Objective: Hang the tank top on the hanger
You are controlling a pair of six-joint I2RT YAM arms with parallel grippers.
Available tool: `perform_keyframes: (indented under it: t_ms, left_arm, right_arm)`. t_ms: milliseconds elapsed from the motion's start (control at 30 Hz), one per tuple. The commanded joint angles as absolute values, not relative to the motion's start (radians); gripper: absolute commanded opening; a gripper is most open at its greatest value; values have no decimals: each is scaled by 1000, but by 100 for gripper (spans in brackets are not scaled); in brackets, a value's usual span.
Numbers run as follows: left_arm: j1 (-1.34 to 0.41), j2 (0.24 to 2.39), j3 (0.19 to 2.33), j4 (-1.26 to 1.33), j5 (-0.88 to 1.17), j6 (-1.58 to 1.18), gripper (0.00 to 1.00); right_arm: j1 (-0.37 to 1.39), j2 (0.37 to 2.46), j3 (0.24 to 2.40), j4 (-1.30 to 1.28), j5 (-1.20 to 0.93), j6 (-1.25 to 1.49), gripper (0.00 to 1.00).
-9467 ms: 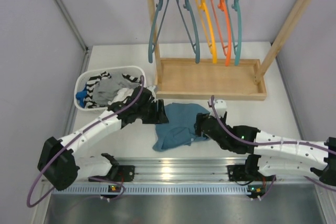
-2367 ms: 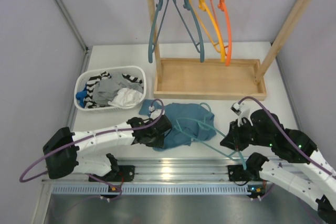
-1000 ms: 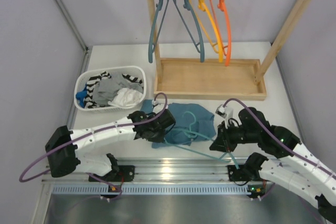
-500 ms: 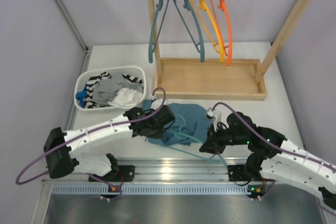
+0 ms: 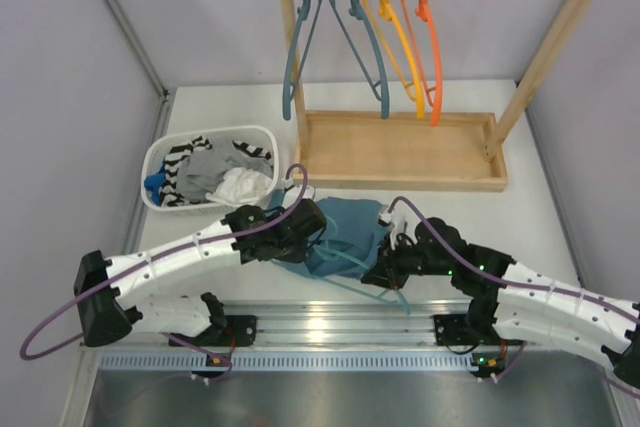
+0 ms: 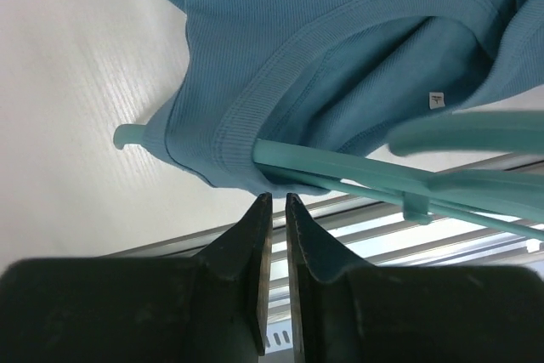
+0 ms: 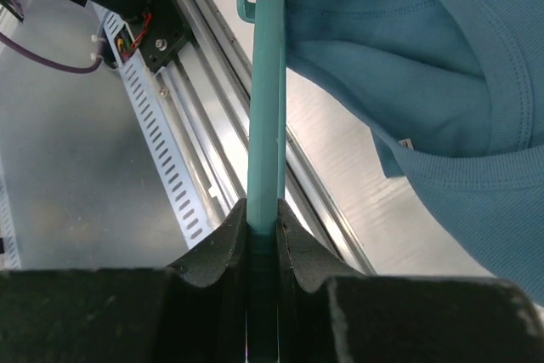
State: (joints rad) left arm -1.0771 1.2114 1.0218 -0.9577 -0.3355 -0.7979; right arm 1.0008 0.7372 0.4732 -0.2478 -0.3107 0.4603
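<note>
- Counter (image 5: 500, 217), white, carries everything; a wooden rack (image 5: 400, 152) stands at its far side, well beyond both tools.
- Tank top (image 5: 350, 232) lies crumpled on the counter between the two tools. Its neckline is right at the tips of the left tool (image 6: 274, 203), and its body spreads just ahead of the right tool (image 7: 264, 210).
- Hanger (image 7: 266, 108) runs straight out from the right tool, with one arm threaded under the tank top's ribbed neckline. The arm's small end hook pokes out past the fabric in the left wrist view.
- Right tool: fingers clamped on the hanger's bar.
- Left tool: fingers pressed almost together, with only a thin slit between them. The tips sit where the hanger arm leaves the neckline, and whether they pinch cloth cannot be told.
</note>
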Motion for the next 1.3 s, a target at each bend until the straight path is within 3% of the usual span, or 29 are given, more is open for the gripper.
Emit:
perform_keyframes:
  t_ms: [0,233,333,367,500,900,1267]
  left_arm:
    - [-1081,1175,1045,-925,-362,-770,18]
    - [-1081,1154,1028,-887,-362,-778,25]
    - [-1083,1105,1000,-832,-341,-766,41]
    - [-1083,1089,991,-816,-325,-761,52]
    - [-1085,1010,922,-695,-293,-755,64]
    - [-1118,931,730,-316,-419,-738,64]
    - [-1158,992,680,-215,-531,-695,56]
  right_arm:
    - [1029,778,474,-36,-301,422,0]
    - [1055,870,474,40,-264,382,0]
    - [1058,903,466,64,-264,379,0]
    - [1061,917,466,77,-265,379,0]
    - [1063,936,462,94,-264,380,0]
    - [1063,945,443,97,-255,379,0]
    - [1068,962,448,106,-247,379,0]
